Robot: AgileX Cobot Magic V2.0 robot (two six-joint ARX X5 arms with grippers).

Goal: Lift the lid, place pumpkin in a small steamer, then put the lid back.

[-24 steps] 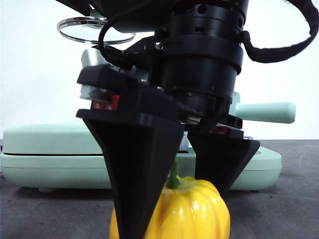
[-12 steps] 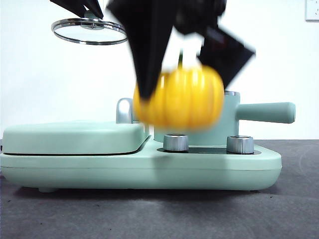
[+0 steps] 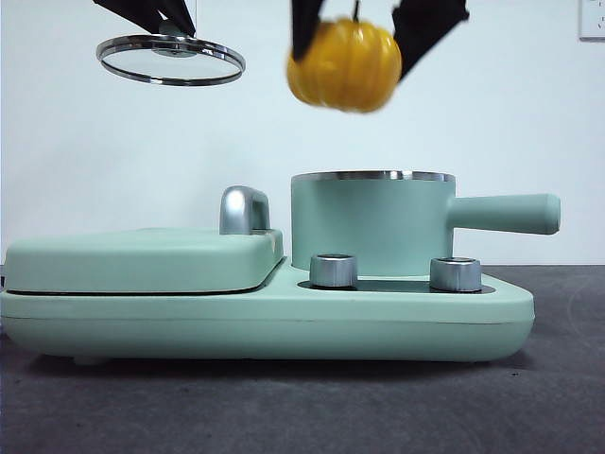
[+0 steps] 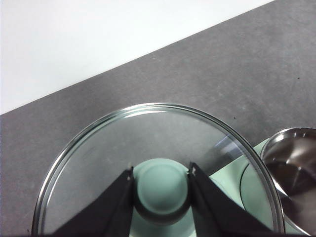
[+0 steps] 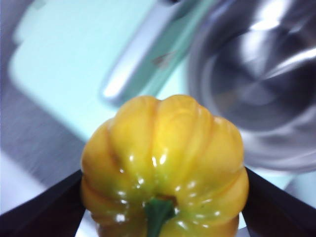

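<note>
Glossy pumpkin [image 3: 345, 66], clear glass lid [image 3: 170, 59] with shiny steel rim, matt steamer [image 3: 373, 227].

The small steamer [image 3: 371, 222] stands open, its steel rim uncovered, with clear air straight above it at twelve o'clock. The pumpkin [image 3: 345, 64], clamped in the right gripper [image 3: 376, 28], hangs high over the pot's left half, well apart from the rim. At about ten o'clock from the pot, the lid [image 3: 170, 59] hangs by its knob in the left gripper [image 4: 161, 187], off the path. The long side handle [image 3: 504, 213] bars three o'clock, the chrome handle [image 3: 244, 209] nine o'clock.
</note>
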